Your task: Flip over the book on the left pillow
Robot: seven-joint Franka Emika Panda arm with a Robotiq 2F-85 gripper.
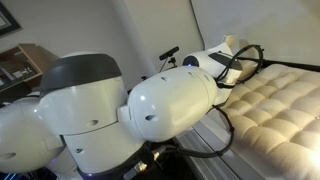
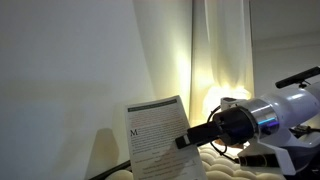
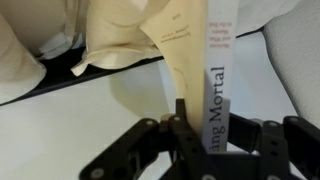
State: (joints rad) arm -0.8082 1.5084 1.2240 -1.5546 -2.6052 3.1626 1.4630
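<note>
So the book (image 2: 158, 140) is standing on end above the quilted bed top (image 2: 215, 168), not lying flat on it. The gripper (image 2: 186, 140) is clamped on it from its right side in an exterior view, with the plain wall behind the book. In the wrist view a pillow (image 3: 120, 40) sits just beyond the book. The arm (image 1: 165, 105) stands off the bed's long edge, with a shelf (image 1: 25, 65) further back on its far side. Can't tell which corner the book's over.
</note>
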